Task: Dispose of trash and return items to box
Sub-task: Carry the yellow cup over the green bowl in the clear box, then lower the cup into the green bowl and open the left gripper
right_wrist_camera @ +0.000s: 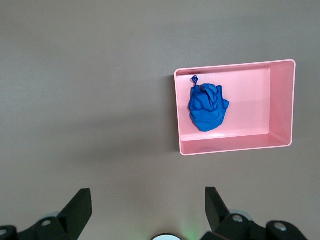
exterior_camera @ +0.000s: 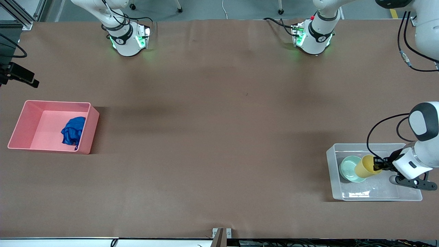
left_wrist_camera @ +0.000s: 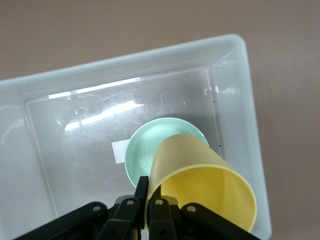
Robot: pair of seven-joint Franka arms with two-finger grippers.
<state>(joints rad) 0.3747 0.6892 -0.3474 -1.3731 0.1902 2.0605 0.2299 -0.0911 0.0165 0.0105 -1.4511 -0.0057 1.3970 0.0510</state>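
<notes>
My left gripper is shut on the rim of the yellow cup, holding it tilted over the clear box. In the left wrist view the fingers pinch the cup's wall, one inside and one outside. The mint-green bowl sits in the box, partly under the cup; it also shows in the left wrist view. The blue trash wad lies in the pink bin. My right gripper is open and empty, high over the table, with the bin and wad in its view.
The pink bin stands at the right arm's end of the table, the clear box at the left arm's end. A white sticker lies on the box's bottom. My black right gripper sticks in at the table's edge near the bin.
</notes>
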